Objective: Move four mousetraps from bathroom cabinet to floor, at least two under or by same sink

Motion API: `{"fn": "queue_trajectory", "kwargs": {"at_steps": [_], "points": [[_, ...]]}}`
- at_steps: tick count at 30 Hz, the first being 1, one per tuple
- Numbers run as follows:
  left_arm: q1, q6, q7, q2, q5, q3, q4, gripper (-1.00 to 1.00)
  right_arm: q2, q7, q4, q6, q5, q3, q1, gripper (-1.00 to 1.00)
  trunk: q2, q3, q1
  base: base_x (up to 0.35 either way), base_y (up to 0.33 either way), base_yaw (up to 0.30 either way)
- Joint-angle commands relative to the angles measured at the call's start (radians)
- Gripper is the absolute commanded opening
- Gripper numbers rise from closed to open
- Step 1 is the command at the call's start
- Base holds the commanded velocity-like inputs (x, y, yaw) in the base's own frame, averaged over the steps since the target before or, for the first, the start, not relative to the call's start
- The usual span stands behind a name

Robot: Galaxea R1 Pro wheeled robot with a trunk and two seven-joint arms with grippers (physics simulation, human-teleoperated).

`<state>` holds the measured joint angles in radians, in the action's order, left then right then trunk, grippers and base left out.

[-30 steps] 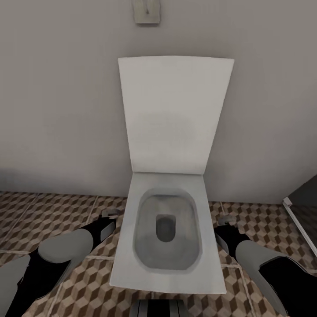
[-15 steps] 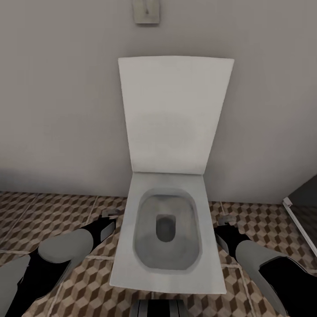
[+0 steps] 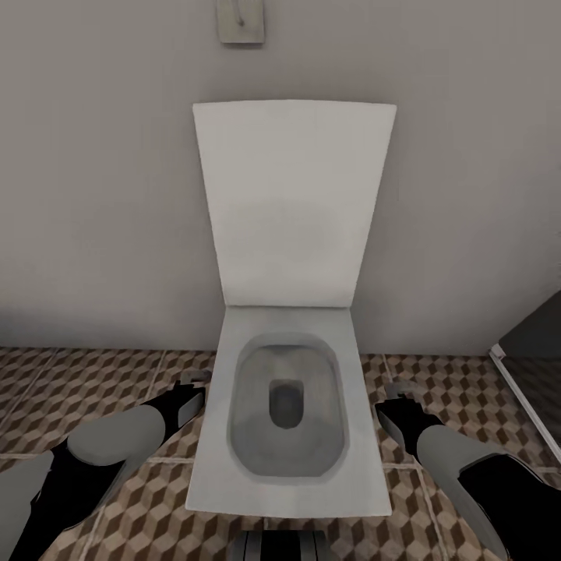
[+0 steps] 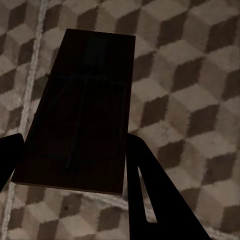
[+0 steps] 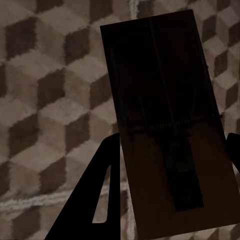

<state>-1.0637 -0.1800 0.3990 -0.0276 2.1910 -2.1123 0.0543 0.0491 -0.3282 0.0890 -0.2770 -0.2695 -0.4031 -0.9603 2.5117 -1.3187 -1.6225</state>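
While flanking the toilet (image 3: 288, 405), both arms lowered, left hand (image 4: 75, 165) gripping mousetrap (image 4: 82, 110)

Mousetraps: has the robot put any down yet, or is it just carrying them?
Carrying. The left gripper holds one mousetrap between its fingers and the right gripper holds another mousetrap, both above the cube-patterned floor. None lies on the tiles here. The robot faces a toilet, so setting them by the sink is left.
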Motion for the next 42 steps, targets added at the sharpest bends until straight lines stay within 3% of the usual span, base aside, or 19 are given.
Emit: {"fn": "queue_trajectory", "kwargs": {"at_steps": [1, 42], "points": [[0.0, -0.001, -0.002, 0.0, -0.002, 0.0, 0.0, -1.0, 0.0, 0.0, 0.0, 0.001, -0.002, 0.0, 0.0, -1.0, 0.0, 0.0, 0.0, 0.0, 0.0, -0.002], [0.0, -0.001, -0.002, 0.001, -0.001, 0.0, -0.004, -1.0, 0.001, 0.0, 0.0, 0.001, -0.004, 0.001, 0.0, -1.0, 0.0, -0.059, 0.0, 0.0, 0.0, 0.0]]}}
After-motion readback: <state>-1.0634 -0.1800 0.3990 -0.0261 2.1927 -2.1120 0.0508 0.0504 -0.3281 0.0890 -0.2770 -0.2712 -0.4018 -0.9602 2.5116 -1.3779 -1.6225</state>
